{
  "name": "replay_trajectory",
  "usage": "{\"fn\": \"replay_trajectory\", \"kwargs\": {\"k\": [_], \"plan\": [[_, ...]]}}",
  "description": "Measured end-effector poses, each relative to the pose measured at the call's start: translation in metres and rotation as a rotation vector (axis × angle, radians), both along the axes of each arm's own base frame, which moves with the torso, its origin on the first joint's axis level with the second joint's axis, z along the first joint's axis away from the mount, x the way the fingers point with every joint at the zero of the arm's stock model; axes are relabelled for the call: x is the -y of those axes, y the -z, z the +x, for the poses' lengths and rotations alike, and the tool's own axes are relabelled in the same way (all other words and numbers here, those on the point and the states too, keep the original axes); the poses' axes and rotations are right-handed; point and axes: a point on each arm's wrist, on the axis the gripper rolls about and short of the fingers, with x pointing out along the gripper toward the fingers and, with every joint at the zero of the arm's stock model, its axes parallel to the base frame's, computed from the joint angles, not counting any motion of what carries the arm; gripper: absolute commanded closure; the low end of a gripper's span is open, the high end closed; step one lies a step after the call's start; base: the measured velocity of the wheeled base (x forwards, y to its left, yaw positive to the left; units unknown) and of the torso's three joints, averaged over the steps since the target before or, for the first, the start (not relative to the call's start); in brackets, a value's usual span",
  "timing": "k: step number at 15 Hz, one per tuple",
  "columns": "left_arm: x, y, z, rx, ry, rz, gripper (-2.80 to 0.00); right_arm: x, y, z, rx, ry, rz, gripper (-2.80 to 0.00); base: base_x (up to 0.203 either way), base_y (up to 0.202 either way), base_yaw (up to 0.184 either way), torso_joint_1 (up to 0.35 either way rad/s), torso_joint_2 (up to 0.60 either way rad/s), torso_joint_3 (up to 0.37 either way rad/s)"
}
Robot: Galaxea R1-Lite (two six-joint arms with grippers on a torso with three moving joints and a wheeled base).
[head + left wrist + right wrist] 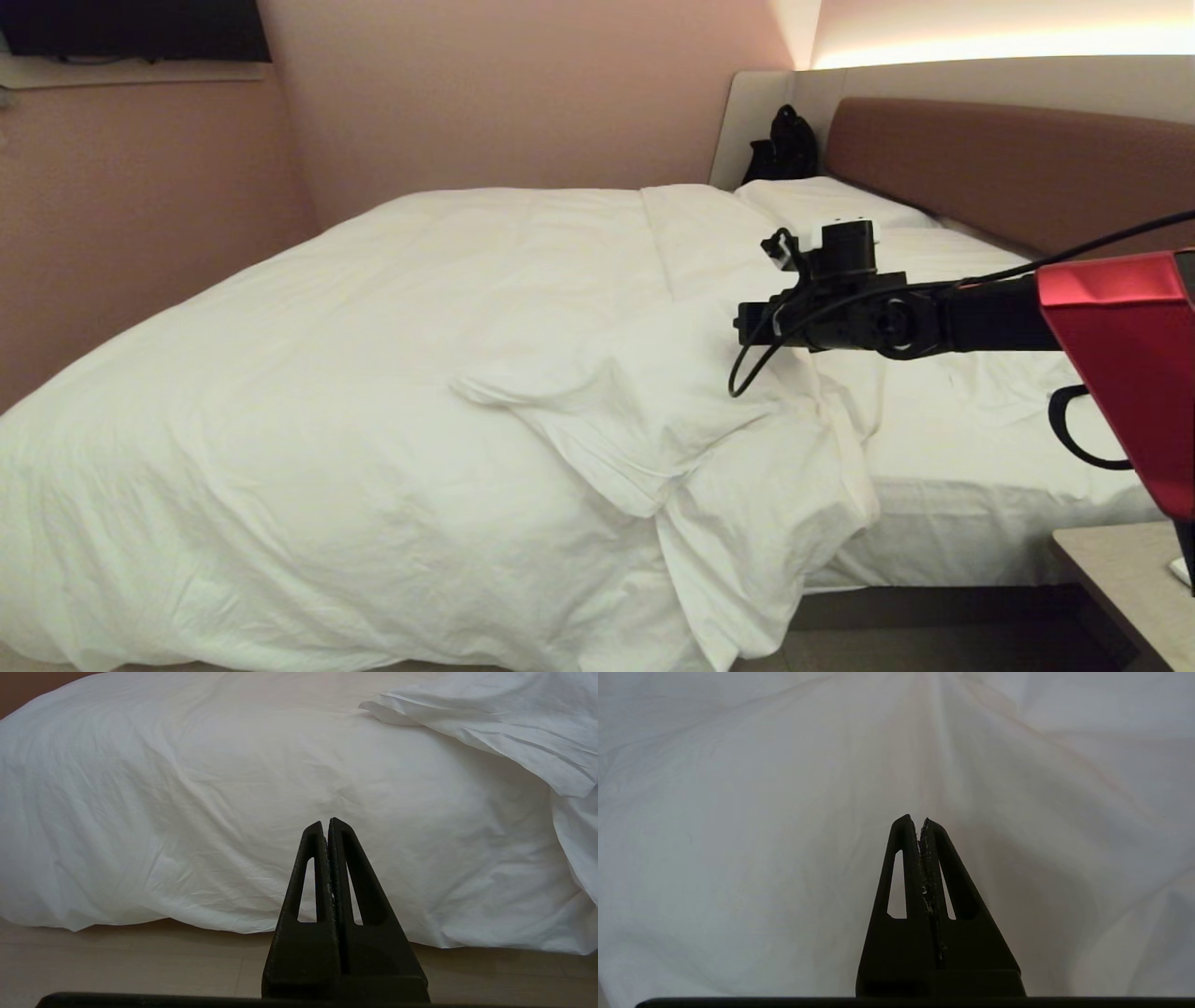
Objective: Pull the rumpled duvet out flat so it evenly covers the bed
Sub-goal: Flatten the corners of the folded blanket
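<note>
The puffy white duvet [373,373] covers most of the bed [943,607], and its near side hangs down to the floor. One corner is folded back in a rumpled flap [635,411], which bares the mattress sheet [971,439] near the reddish-brown headboard [1008,159]. My right gripper [747,325] reaches out over the folded part. It is shut with nothing in it, and white duvet fabric [784,812] lies just beyond the right gripper [920,820]. My left gripper [327,822] is shut and empty. It sits low, facing the hanging side of the duvet [233,788].
Flat white pillows [822,201] lie against the headboard, with a black bag [784,145] in the corner behind them. A beige bedside table [1130,569] stands at the near right. Pale floor [140,970] runs along the bedside. A wall [140,233] closes off the left.
</note>
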Motion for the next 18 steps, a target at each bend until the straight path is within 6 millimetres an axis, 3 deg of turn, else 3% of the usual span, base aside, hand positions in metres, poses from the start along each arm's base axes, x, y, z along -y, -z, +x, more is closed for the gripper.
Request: {"fn": "replay_trajectory", "kwargs": {"k": [4,8,15,16,18], "plan": [[0.0,0.0,0.0,0.0,0.0,0.0,0.0,-0.01,-0.005,-0.011,-0.003,-0.032,-0.011,0.0,0.0,0.0,0.0,0.0,0.0,0.0],[0.0,0.0,0.0,0.0,0.0,0.0,0.0,-0.038,-0.009,-0.03,0.003,-0.113,-0.04,0.0,0.0,0.0,0.0,0.0,0.0,0.0],[0.0,0.0,0.0,0.0,0.0,0.0,0.0,-0.076,-0.005,-0.046,0.046,-0.219,-0.178,0.0,0.0,0.0,0.0,0.0,0.0,0.0],[0.0,0.0,0.0,0.0,0.0,0.0,0.0,-0.079,-0.003,-0.048,0.046,-0.23,-0.192,-2.8,0.0,0.0,0.0,0.0,0.0,0.0],[0.0,0.0,0.0,0.0,0.0,0.0,0.0,-0.088,0.001,-0.055,0.035,-0.252,-0.213,-2.8,0.0,0.0,0.0,0.0,0.0,0.0]]}}
